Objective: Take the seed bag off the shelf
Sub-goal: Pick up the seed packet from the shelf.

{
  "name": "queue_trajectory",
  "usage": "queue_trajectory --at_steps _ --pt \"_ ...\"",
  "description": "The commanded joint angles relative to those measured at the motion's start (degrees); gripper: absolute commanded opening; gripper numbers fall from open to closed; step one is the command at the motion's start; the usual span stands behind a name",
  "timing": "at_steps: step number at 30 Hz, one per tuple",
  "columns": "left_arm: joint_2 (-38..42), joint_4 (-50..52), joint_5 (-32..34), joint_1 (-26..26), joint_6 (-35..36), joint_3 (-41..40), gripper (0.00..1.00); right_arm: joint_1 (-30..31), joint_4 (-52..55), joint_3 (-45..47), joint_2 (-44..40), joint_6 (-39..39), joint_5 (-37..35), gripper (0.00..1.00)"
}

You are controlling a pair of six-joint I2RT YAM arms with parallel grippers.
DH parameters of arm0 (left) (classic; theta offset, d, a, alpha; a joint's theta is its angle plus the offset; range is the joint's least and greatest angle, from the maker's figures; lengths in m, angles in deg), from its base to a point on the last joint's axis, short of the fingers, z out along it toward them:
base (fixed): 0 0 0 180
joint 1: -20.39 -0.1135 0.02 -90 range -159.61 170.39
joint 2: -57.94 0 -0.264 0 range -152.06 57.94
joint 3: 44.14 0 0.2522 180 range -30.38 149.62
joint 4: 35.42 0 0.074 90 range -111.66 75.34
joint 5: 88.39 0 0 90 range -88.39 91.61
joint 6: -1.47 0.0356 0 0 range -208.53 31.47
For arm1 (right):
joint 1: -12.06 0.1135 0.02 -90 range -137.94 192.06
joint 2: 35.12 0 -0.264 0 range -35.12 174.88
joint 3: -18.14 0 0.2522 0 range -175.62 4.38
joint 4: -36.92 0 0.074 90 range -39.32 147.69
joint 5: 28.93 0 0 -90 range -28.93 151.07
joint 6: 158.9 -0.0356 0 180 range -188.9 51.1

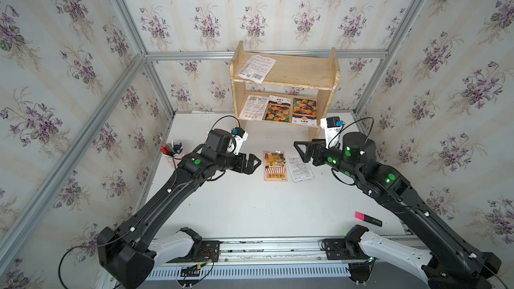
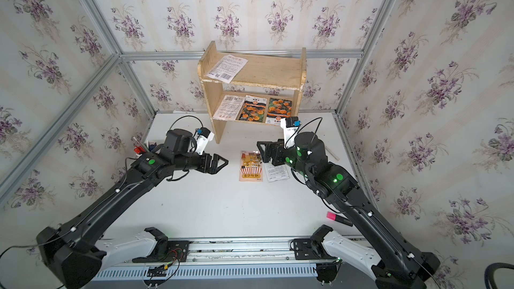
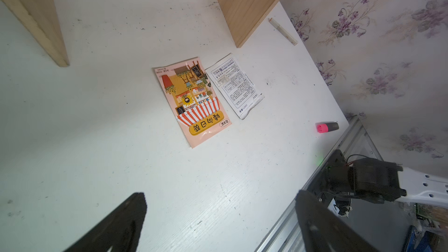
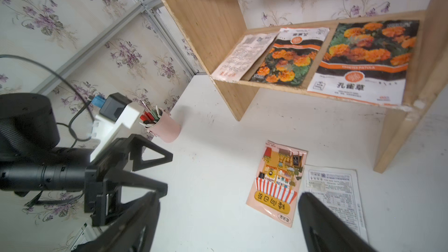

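Black left gripper (image 1: pixel 254 162), right gripper (image 1: pixel 300 151): fingers spread, empty.
Light wooden two-tier shelf (image 1: pixel 303 72), chipped pale edges, at white table (image 1: pixel 250 212) rear. Top tier: one white printed seed bag (image 1: pixel 257 68). Lower tier: one white bag (image 1: pixel 253 107), two orange-marigold bags (image 1: pixel 278 108) (image 1: pixel 305 111). Table, by the grippers: one pink bag (image 1: pixel 274 165), one white-backed bag (image 1: pixel 299 168).

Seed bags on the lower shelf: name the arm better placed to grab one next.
Right, probably: the right gripper, open, sits nearer the shelf, and its wrist view faces a marigold bag. The left gripper hangs farther back.
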Motion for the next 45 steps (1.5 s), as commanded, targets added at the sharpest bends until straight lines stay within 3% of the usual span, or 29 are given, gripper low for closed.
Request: queue_trajectory --at_steps 1,9,19,28,34,45 --pt "3.06 5.16 3.34 -0.03 2.81 2.83 1.00 0.41 -3.05 -3.92 3.07 2.06 -2.02 0.93" --pt "3.63 4.23 7.43 -0.03 6.67 15.65 1.00 0.93 -6.68 -7.76 5.35 4.11 1.29 0.94" --pt "-10.70 -0.95 10.55 -0.03 9.46 34.31 1.00 1.01 -8.99 -5.02 0.96 7.35 6.52 0.96" --pt "-22.85 -6.17 11.98 -0.02 12.96 46.19 1.00 1.03 -7.15 -3.53 -1.76 8.06 5.18 0.96" --pt "-32.71 -3.93 15.89 -0.03 16.42 57.98 1.00 1.01 -6.01 -3.32 -2.81 8.26 4.25 0.96" --pt "-43.59 -4.20 19.81 -0.20 19.39 70.61 1.00 1.03 -3.82 -4.09 -3.44 9.06 2.54 0.95"
